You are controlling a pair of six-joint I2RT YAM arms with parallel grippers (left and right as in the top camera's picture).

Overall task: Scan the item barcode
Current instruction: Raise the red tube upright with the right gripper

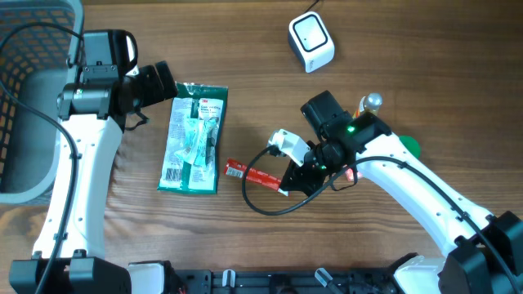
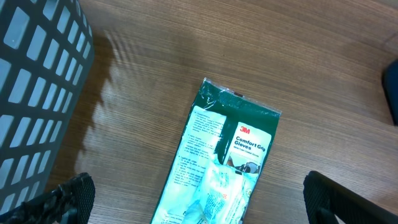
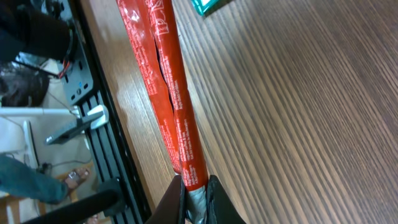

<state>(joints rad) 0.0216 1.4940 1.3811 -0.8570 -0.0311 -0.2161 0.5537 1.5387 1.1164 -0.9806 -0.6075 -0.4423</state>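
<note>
Packet [image 3: 171, 93], red, clamped in R jaws.

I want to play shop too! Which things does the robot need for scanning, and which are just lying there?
For the job: red packet, shut in the right gripper; white scanner.
Lying about for now: green glove pack; grey basket.

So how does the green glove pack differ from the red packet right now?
The green glove pack is broad and flat; the red packet is a slim stick. The green glove pack lies loose on the table, the open left gripper not gripping it; the red packet is pinched at one end by the shut right gripper. Both are printed plastic wrappers.
</note>
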